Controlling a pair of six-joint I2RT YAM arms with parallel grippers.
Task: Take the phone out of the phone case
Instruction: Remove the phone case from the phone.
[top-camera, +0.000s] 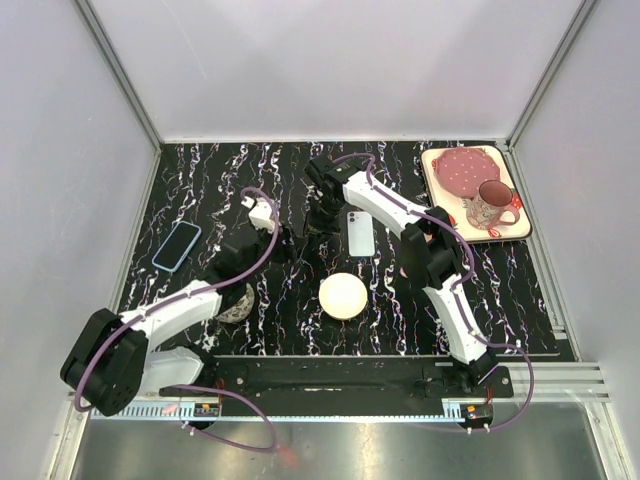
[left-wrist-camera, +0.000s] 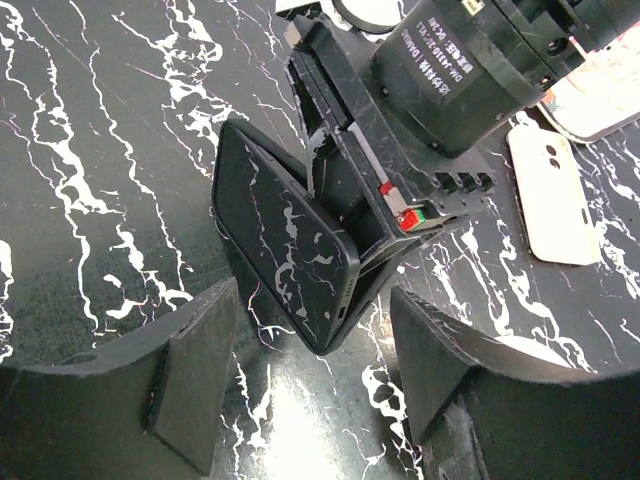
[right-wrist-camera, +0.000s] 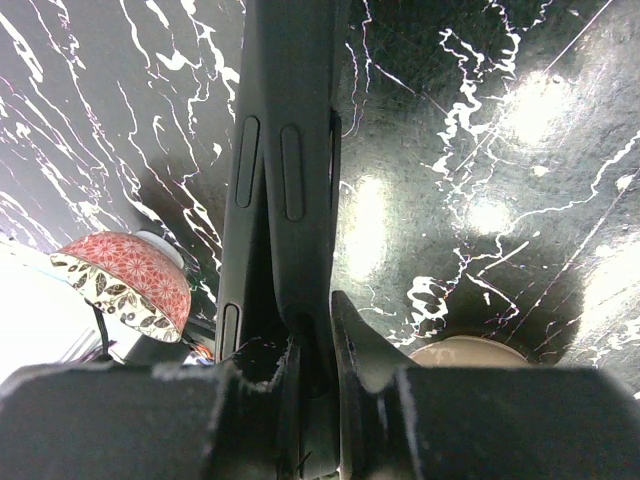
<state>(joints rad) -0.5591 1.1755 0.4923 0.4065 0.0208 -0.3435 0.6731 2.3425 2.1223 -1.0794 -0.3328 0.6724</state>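
A black phone (left-wrist-camera: 285, 250) with a glossy screen stands on its lower edge on the table, tilted partly out of its black case (left-wrist-camera: 345, 185). The two are still joined at the bottom corner. My right gripper (top-camera: 318, 220) is shut on the case's edge. In the right wrist view the case (right-wrist-camera: 300, 150) sits between the fingers (right-wrist-camera: 350, 345) and the phone's side (right-wrist-camera: 245, 160) splays off to the left. My left gripper (left-wrist-camera: 312, 335) is open, with a finger on each side of the phone's lower corner and no contact. In the top view it (top-camera: 274, 240) is just left of the right gripper.
A white phone (top-camera: 360, 233) lies right of the grippers, and a blue phone (top-camera: 177, 246) at the left. A cream disc (top-camera: 343, 296) is in front. A patterned bowl (top-camera: 238, 303) sits under the left arm. A tray (top-camera: 440, 185) with a plate and mug is at the back right.
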